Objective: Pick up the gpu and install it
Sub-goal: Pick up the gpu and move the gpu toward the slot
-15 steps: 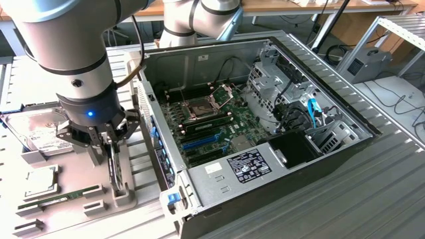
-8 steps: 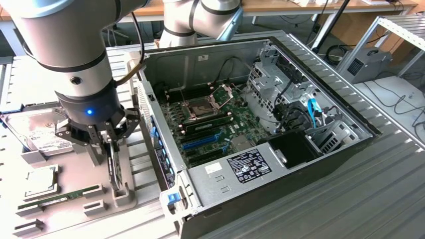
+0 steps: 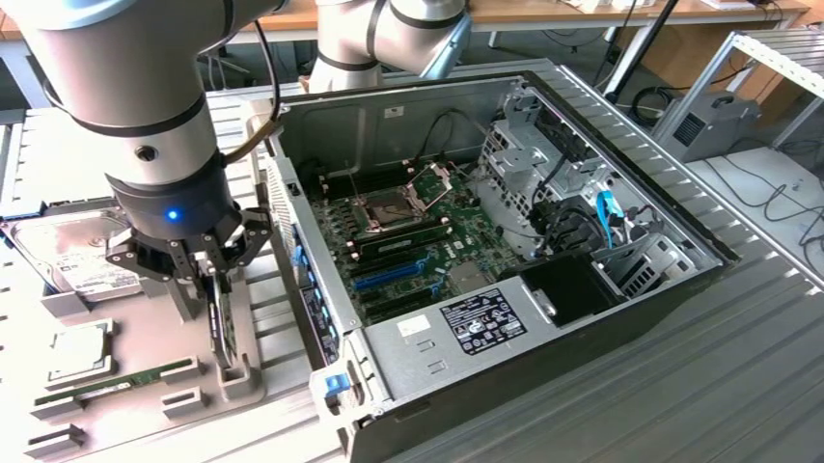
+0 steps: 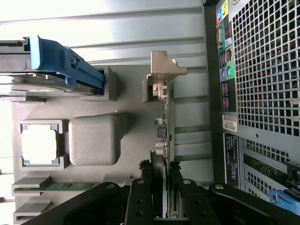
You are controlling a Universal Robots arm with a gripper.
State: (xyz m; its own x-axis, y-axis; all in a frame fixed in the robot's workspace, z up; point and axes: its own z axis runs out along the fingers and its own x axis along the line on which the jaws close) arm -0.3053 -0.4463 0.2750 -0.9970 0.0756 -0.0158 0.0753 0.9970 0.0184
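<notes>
Pick-up step. Gripper (image 4: 162, 166) pinches gpu (image 4: 165, 112) upright in holder (image 4: 131, 103); case (image 4: 267, 70) at 3 o'clock, exterior view. Extraction likely calls for straight pull.

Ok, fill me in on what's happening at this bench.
A robot arm's gripper is closed on the gpu, which stands on edge in its slot in the gray parts holder, not yet lifted out. A hard drive, a processor chip and a RAM stick lie in the same holder. Beside it, the open computer case lies on its side with the motherboard exposed.
</notes>
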